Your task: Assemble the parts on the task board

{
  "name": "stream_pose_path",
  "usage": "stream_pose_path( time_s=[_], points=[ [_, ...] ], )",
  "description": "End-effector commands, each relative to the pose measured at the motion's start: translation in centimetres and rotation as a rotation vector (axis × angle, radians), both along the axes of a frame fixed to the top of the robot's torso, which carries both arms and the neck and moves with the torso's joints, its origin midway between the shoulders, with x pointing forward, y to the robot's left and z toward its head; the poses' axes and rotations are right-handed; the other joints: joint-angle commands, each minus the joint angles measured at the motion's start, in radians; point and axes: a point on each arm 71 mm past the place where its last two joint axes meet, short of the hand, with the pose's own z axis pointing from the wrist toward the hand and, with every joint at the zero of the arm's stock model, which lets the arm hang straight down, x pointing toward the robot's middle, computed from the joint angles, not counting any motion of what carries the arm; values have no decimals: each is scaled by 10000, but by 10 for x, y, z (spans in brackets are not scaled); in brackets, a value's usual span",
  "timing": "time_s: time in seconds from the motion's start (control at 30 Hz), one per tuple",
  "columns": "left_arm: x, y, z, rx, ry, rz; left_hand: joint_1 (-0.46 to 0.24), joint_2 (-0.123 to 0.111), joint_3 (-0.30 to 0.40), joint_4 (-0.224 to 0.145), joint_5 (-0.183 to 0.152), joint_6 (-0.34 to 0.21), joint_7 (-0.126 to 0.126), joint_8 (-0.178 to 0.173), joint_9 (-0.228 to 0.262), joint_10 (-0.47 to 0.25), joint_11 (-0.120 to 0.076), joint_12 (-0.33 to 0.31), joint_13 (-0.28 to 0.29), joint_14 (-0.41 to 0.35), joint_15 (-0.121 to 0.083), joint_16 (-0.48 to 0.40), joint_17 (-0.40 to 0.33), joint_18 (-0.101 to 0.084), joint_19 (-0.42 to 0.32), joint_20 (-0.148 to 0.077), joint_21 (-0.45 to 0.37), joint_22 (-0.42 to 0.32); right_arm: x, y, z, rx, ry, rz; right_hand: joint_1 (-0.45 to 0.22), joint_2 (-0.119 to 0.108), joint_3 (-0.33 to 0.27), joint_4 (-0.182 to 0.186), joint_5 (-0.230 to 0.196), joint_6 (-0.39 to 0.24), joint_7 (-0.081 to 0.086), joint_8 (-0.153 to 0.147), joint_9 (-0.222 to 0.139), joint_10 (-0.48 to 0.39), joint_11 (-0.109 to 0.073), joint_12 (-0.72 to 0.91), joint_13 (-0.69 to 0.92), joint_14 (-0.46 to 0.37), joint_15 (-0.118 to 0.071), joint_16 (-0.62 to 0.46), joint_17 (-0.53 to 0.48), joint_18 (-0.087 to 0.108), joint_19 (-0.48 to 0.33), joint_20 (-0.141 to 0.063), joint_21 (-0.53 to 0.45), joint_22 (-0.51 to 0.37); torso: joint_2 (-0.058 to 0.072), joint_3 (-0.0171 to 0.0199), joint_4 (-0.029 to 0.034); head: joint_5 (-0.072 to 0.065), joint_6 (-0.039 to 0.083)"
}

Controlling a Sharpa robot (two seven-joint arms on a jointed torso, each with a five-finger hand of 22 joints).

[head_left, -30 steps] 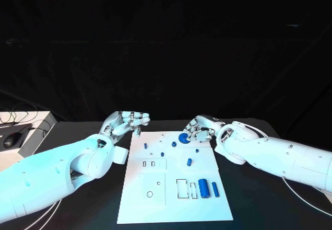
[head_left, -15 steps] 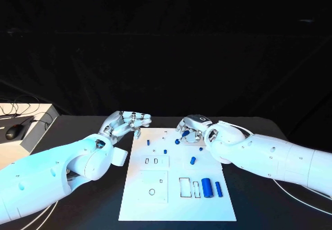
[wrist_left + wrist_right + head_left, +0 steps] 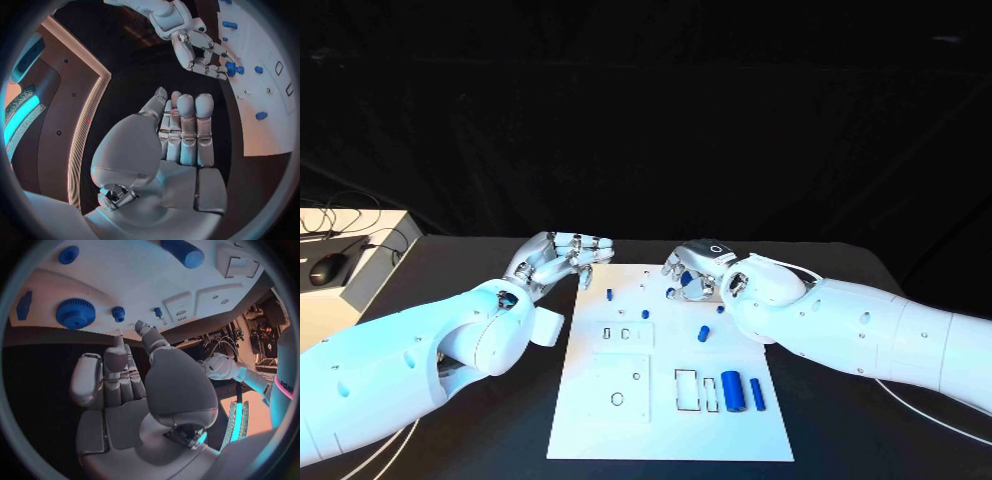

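Right silver hand (image 3: 692,272) hovers empty, fingers loosely apart, over the white plastic task board's (image 3: 668,425) twelve o'clock edge beside the blue toothed gear (image 3: 75,313); we judge grasping it comes next, left hand (image 3: 560,256) spread idle

A black computer mouse (image 3: 325,269) with cables lies on a pale side surface (image 3: 351,290) beside the black table (image 3: 473,420).

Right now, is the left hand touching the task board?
Apart. Left wrist view shows black table between the left hand and the task board.
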Motion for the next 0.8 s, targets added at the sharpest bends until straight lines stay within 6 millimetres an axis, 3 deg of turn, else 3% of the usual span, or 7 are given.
stream_pose_path(
  time_s=[0.03, 0.3, 0.43, 0.8],
  points=[
    [0, -1, 0, -3, -39, -171, -115, -17, 54, -26, -8, -63, -11, 9, 1, -34, 12, -85, -117, 83, -7, -113, -44, 311, -17, 39, -105, -39, 0, 0, 0, -388, -194, -153, 57, -95, -47, 156, 37, 54, 52, 2, 6, -251, 64, 26, -29, -28, 53, 45, 51, 228, 23, 81, -479, -273, 32, -5, -1, 20, 1],
    [0, -2, 0, -37, -10, -206, -137, 0, 116, -17, -3, -71, 0, 6, 0, -25, 33, -211, -398, 151, 3, -270, -109, 338, -18, 55, -240, -126, 2, 2, -2, -761, -107, -260, 97, -136, 101, 187, 277, 223, 20, -3, 2, -605, 130, 6, -85, -33, 96, 44, 67, 405, 132, 142, -1288, -548, 107, -40, 44, -8, 25],
    [0, -2, 0, -46, 9, -230, -146, -6, 155, -16, -2, -65, -2, 13, 3, 3, 40, -265, -533, 207, 2, -344, -152, 356, 9, 62, -313, -167, 2, 3, -5, -959, 1, -305, 120, -177, 190, 267, 295, 365, -9, 5, 10, -823, 175, -9, -108, -36, 127, 14, 37, 479, 207, 168, -1760, -568, 140, -38, 57, 13, -4],
    [1, 0, -1, -47, 72, -174, -187, -17, 176, 15, -3, -90, 19, 5, -1, -7, 59, -318, -583, 249, 9, -398, -182, 364, 46, 62, -372, -181, 3, 2, -8, -1033, -79, -379, 172, -128, 790, 140, 370, 673, 65, 2, -15, -1027, 249, -26, -148, -29, 174, -10, -83, 606, 327, 227, -2469, -503, 260, -103, 122, -67, 14]
  ],
)
